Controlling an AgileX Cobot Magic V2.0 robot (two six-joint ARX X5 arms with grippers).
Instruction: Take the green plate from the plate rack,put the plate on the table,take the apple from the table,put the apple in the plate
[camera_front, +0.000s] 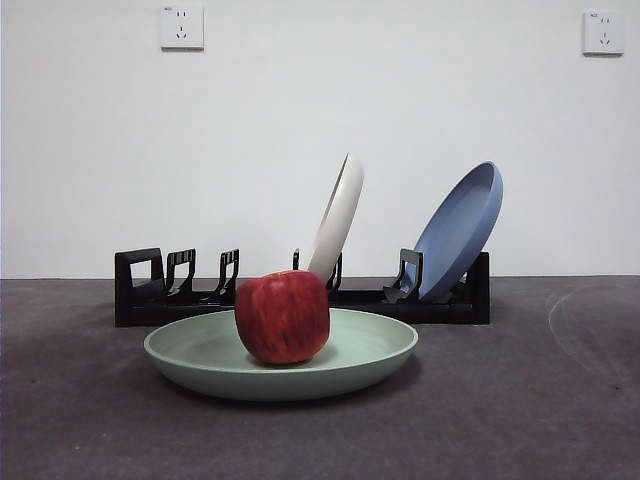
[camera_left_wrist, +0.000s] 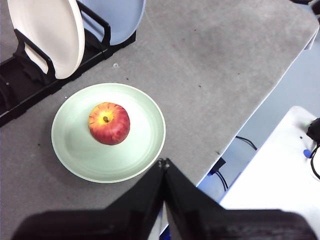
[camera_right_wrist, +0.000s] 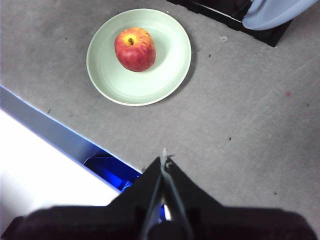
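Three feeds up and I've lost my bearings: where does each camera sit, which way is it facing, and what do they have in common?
Front view: low at table height, looking level across the round dark red apple in the shallow pale green plate to the long black plate rack; no arm shows.
Left wrist view: high above, looking down on plate and rack; left gripper, jaws shut.
Right wrist view: high above from the other side; right gripper, jaws shut.
Shared: all three show the apple in the plate.
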